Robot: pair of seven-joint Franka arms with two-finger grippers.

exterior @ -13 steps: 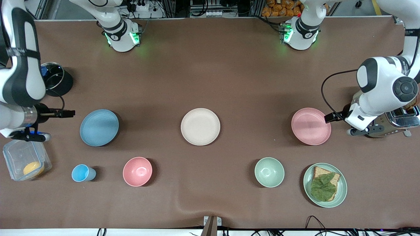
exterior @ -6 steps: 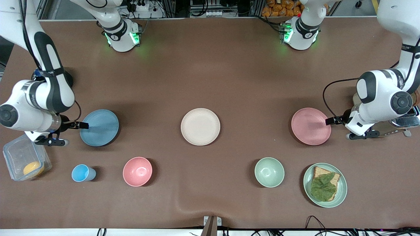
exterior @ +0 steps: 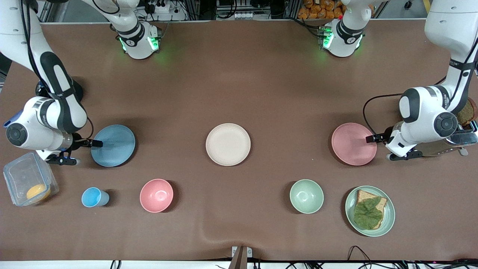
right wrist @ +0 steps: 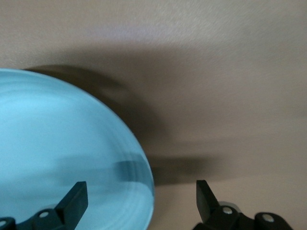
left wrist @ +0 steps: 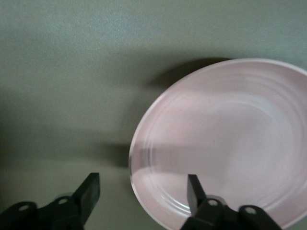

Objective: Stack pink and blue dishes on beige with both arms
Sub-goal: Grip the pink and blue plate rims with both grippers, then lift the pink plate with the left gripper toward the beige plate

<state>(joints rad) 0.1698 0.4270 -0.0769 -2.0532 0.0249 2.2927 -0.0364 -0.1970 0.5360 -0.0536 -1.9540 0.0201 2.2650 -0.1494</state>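
The beige plate (exterior: 228,144) lies bare at the table's middle. The light blue plate (exterior: 113,145) lies toward the right arm's end, the pale pink plate (exterior: 354,144) toward the left arm's end. My right gripper (exterior: 96,143) sits low at the blue plate's outer rim. In the right wrist view it (right wrist: 140,196) is open and straddles that rim, one finger over the blue plate (right wrist: 62,143), the other over the table. My left gripper (exterior: 369,139) is open in the same way at the pink plate's outer rim (left wrist: 142,191), one finger over the pink plate (left wrist: 225,139).
Nearer the front camera stand a blue cup (exterior: 93,197), a pink bowl (exterior: 156,195), a green bowl (exterior: 306,196) and a green plate (exterior: 389,220) with bread and a leaf. A clear box (exterior: 22,175) lies by the right arm, a toaster (exterior: 463,137) by the left arm.
The right arm swung in and lowered, bringing its gripper from beside the blue plate onto its rim. The left gripper edged a little farther over the pink plate's rim. No plate has moved.
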